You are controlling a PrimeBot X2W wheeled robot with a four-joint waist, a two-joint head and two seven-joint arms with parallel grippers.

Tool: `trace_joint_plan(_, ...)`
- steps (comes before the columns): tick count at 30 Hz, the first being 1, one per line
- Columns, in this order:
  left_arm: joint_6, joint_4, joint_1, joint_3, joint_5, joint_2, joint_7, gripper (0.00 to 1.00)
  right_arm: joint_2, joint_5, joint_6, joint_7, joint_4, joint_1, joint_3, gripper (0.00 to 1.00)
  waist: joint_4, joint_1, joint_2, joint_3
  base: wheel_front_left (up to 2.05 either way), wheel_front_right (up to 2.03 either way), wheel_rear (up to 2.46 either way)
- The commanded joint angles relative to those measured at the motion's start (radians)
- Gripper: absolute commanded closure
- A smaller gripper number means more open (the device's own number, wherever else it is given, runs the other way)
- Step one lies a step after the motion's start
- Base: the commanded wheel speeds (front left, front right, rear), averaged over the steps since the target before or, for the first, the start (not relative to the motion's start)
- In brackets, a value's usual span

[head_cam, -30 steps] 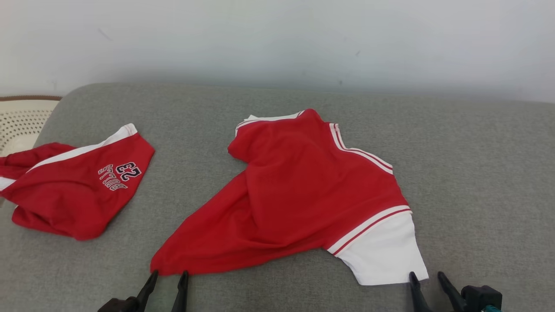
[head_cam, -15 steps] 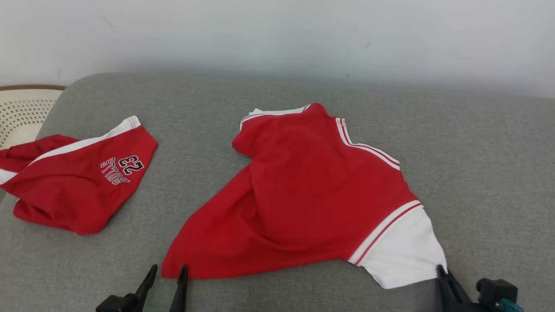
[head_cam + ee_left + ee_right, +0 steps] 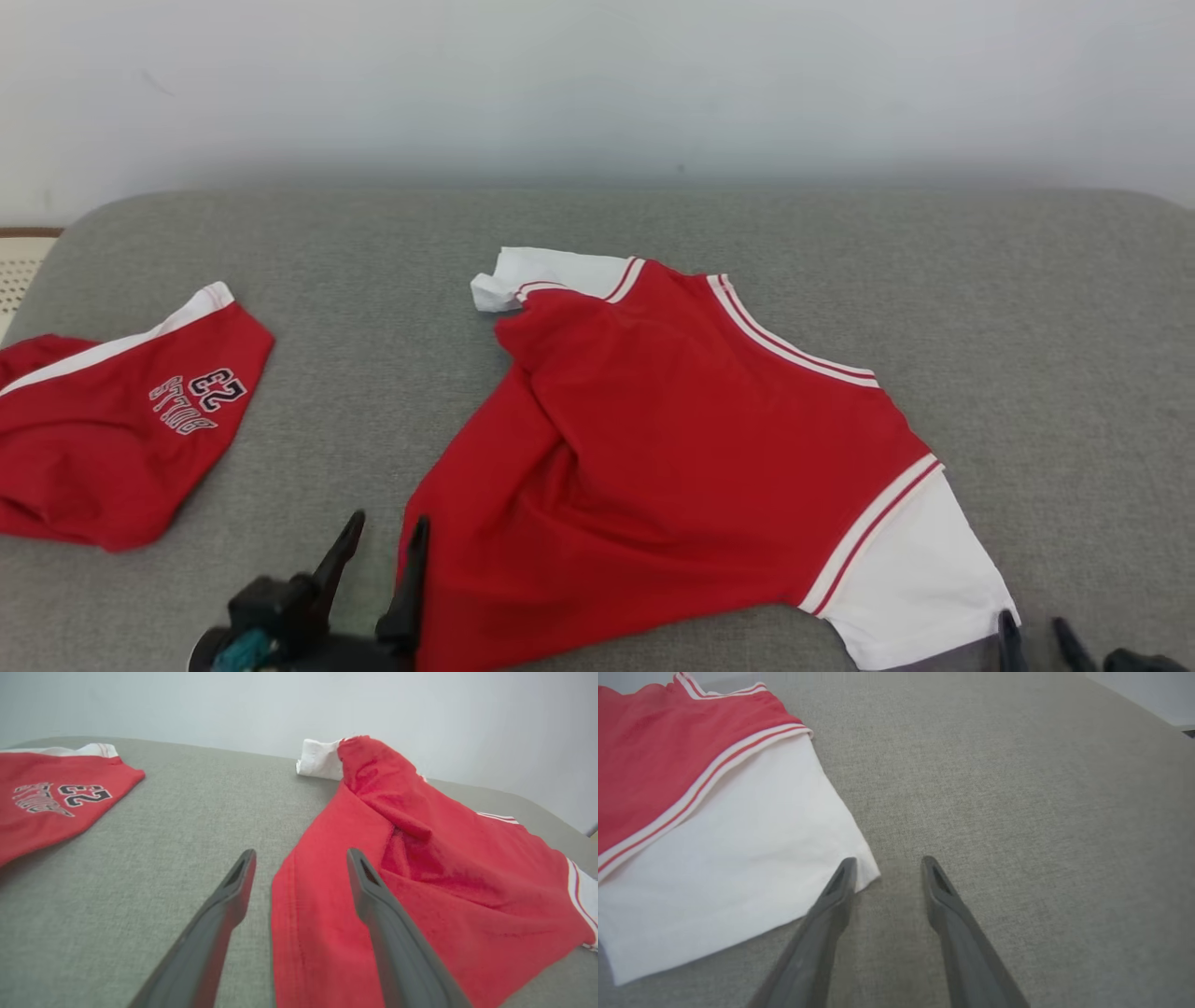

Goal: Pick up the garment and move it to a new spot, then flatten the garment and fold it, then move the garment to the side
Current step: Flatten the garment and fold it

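Wrist views reveal left hand (image 3: 301,855) open astride garment (image 3: 444,858) hem, right hand (image 3: 888,860) open beside white sleeve (image 3: 738,858).

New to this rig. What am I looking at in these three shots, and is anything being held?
A wheeled, two-armed robot is working at a grey fabric cushion. The wide shot comes from its head camera. The other two come from cameras on its left and right wrists, each looking along that arm's two dark fingers. On the cushion lie a red short-sleeved shirt with white sleeves and striped trim and, to the robot's left, a second red garment printed 23. Nothing is held. The left jaws stand open, one finger either side of the shirt's red edge. The right jaws are open at the white sleeve's corner.
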Motion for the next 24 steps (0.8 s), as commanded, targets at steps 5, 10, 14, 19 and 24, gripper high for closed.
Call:
trace_joint_plan(5, -0.009, 0.091, -0.141, -0.044, -0.005, 0.000, -0.001, 0.00, 0.001, -0.028, -0.001, -0.001, -0.074, 0.002, -0.035, 0.00, -0.058, 0.0000, 0.0000, 0.047, 0.00, 0.00, 0.00)
trace_joint_plan(10, -0.012, 0.261, -0.270, -0.066, 0.006, 0.002, -0.001, 0.00, 0.008, -0.037, -0.001, -0.001, -0.104, -0.021, -0.028, 0.00, -0.104, 0.0000, 0.0000, 0.082, 0.00, 0.00, 0.00)
trace_joint_plan(14, -0.003, 0.418, -0.359, -0.078, 0.023, 0.020, 0.002, 0.00, 0.014, -0.039, -0.001, -0.001, -0.116, -0.030, -0.018, 0.00, -0.133, 0.0000, 0.0000, 0.102, 0.00, 0.00, 0.00)
trace_joint_plan(19, 0.017, 0.568, -0.444, -0.100, 0.047, 0.031, 0.004, 0.00, 0.016, -0.036, -0.001, -0.001, -0.127, -0.045, -0.015, 0.00, -0.152, 0.0000, 0.0000, 0.119, 0.00, 0.00, 0.00)
trace_joint_plan(24, 0.006, 0.595, -0.488, -0.108, 0.032, 0.024, 0.001, 1.00, 0.019, -0.031, -0.001, -0.001, -0.134, -0.048, -0.021, 0.00, -0.153, 0.0000, 0.0000, 0.130, 0.00, 0.00, 0.00)
